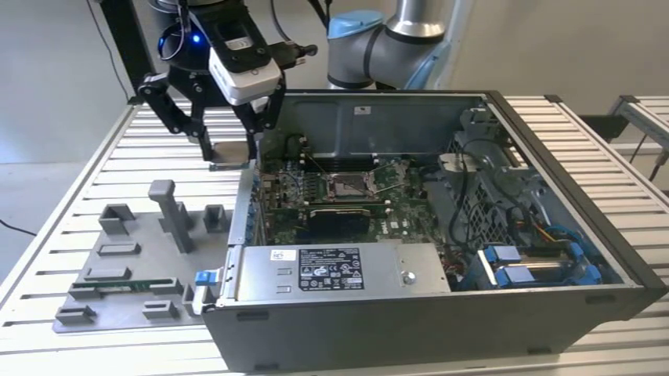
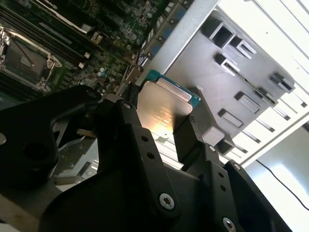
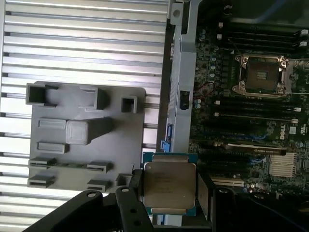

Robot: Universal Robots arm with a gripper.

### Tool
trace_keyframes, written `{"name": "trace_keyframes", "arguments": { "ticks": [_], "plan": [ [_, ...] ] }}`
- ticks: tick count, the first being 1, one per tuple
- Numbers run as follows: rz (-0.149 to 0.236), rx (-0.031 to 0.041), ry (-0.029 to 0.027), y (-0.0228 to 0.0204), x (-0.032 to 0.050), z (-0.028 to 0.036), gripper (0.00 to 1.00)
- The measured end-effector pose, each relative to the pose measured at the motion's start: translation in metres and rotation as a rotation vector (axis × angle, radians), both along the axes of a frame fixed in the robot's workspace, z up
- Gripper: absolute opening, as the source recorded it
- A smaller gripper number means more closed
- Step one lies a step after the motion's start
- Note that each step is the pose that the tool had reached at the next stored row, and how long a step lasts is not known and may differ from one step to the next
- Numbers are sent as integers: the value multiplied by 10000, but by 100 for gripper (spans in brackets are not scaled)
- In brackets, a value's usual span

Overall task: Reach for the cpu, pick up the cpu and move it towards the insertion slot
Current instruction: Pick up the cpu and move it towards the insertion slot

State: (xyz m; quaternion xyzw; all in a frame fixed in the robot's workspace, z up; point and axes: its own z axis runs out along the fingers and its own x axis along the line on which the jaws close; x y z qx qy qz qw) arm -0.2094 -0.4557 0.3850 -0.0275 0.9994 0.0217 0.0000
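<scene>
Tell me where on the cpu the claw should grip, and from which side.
Grip the cpu by two opposite thin edges, coming square to its flat silvery face. It is a thin flat square, so only the edges give purchase. The claw holds it that way now, face left bare.

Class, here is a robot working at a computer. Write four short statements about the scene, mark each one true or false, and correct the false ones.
1. The gripper holds the cpu between its fingers. True.
2. The cpu sits in the insertion slot. False: the insertion slot shows its bare pin field, and the cpu is in the gripper, apart from it.
3. The grey tray lies on the slatted table, at the exterior view's left of the computer case. True.
4. The computer case is closed. False: its side is open and the motherboard is exposed.
</scene>
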Motion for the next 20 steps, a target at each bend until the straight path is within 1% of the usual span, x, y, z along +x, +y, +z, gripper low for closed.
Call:
{"name": "trace_keyframes", "arguments": {
  "ticks": [20],
  "plan": [
    [0, 0, 0, 2, 96, 0, 0]
  ]
}}
